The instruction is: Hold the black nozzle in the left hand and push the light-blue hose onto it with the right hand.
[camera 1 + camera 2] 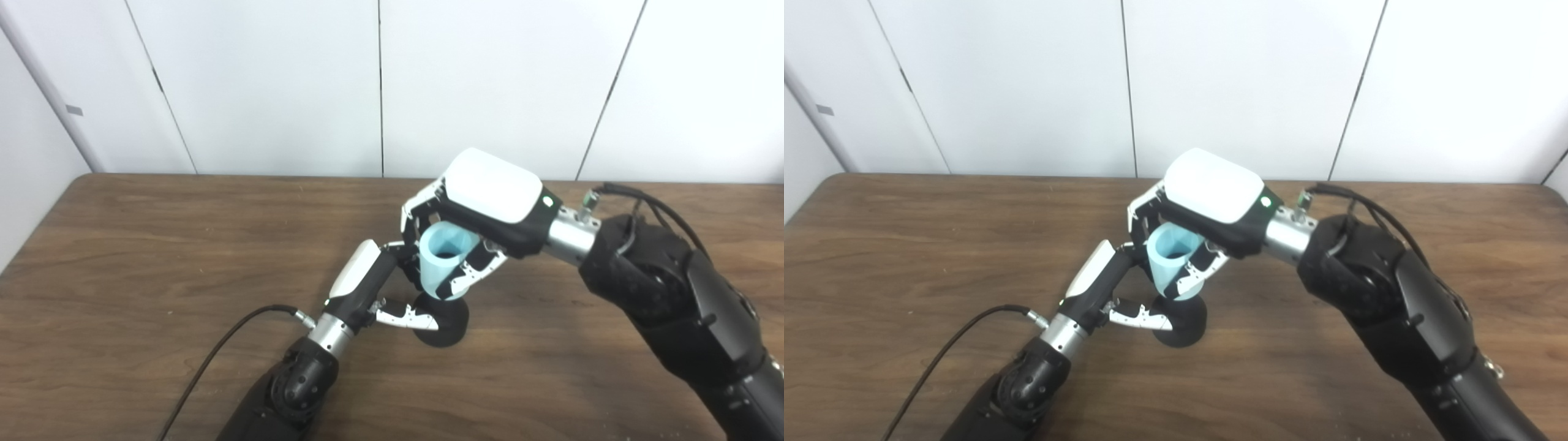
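The right hand [484, 208] reaches in over the middle of the wooden desk [153, 257], its white back plate turned up toward the cameras. Its fingers [468, 272] are curled closed around the light-blue hose [444, 260], a short, wide tube held nearly upright with its open mouth facing up; the other fingers wrap the far and left of the tube, while the thumb crosses its near right side. The inside of the tube looks dark lower down.

Directly below those fingers, the lower end of the hose meets the black nozzle [446, 321], a rounded black piece whose wide base sits on the desk. The top of the nozzle is hidden by the hose end and the fingers, so how far the hose is seated on it cannot be told.

The left hand [367, 285] comes up from the lower left, and its fingers are closed on the nozzle: one white-and-black finger [407, 317] lies across the near left side of the black piece, touching it, and the others reach behind the hose, where they are partly hidden. A black cable [226, 343] trails from the left wrist across the desk toward the bottom edge.
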You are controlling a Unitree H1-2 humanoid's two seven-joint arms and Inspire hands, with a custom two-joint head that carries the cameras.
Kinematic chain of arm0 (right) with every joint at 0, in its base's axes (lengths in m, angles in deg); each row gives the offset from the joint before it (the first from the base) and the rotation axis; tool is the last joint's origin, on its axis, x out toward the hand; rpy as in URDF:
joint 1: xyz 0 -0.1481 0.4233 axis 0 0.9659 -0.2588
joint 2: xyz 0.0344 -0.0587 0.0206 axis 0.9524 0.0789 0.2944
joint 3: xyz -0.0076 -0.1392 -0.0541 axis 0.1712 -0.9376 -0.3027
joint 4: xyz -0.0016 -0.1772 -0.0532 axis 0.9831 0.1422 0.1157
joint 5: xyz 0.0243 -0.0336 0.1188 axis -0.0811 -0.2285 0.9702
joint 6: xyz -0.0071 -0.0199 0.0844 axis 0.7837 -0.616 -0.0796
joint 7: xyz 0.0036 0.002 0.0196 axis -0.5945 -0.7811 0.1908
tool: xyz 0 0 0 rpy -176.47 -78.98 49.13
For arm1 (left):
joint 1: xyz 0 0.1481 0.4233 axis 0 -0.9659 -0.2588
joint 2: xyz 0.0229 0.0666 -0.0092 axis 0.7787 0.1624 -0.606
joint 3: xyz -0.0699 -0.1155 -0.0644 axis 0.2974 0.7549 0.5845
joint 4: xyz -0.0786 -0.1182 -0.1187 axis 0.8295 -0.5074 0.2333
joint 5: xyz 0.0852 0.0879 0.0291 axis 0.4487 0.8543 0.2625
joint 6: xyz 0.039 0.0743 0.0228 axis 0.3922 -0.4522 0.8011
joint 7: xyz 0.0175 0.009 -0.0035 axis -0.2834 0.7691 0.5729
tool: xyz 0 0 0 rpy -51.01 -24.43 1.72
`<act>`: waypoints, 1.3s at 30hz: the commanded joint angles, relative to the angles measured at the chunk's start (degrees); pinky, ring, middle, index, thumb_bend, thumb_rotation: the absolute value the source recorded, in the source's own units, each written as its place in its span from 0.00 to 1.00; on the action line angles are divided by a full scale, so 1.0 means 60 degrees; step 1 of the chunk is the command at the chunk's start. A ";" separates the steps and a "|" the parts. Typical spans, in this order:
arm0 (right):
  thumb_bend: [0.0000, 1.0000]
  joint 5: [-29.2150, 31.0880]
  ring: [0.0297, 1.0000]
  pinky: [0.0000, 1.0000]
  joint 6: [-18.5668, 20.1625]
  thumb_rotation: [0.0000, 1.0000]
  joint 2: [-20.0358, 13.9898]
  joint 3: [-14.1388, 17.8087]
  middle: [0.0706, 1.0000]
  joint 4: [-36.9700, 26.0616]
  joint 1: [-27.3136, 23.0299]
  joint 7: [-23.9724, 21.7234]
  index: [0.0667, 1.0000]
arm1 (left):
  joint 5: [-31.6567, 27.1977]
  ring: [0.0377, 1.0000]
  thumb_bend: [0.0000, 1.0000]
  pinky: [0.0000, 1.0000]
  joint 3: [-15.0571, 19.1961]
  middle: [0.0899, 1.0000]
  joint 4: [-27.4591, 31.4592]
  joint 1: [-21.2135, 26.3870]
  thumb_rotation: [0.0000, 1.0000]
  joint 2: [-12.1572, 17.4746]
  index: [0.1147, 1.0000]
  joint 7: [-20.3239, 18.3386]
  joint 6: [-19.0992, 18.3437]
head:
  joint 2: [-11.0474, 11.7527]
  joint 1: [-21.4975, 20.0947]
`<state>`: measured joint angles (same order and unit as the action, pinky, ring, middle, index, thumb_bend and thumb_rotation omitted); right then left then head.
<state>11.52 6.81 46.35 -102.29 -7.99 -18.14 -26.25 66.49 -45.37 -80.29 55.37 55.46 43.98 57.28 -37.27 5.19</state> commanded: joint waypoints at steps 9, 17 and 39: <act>0.53 -0.0883 0.41 0.36 -0.1530 0.00 -0.0077 0.0357 0.44 0.0315 0.0780 0.1525 0.45 | 0.0333 0.37 0.52 0.45 -0.0286 0.29 -0.0596 -0.0613 0.08 0.0075 0.40 -0.0374 -0.0302 | -0.0045 0.0048; 0.53 -0.0351 0.36 0.31 -0.1162 0.00 0.0140 0.0506 0.41 0.1063 0.1085 0.1575 0.48 | 0.0338 0.37 0.52 0.45 -0.0296 0.29 -0.0573 -0.0626 0.08 0.0088 0.40 -0.0382 -0.0342 | -0.0049 0.0067; 0.52 0.0591 0.33 0.30 0.0242 0.00 0.0512 0.0150 0.38 0.1486 0.0480 0.0098 0.48 | 0.0272 0.36 0.52 0.45 -0.0320 0.29 -0.0406 -0.0627 0.08 0.0041 0.40 -0.0431 -0.0442 | -0.0066 0.0103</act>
<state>16.83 7.15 50.11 -100.09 0.04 -15.40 -22.58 66.26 -45.46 -80.21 55.24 55.40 44.21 56.69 -37.62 5.80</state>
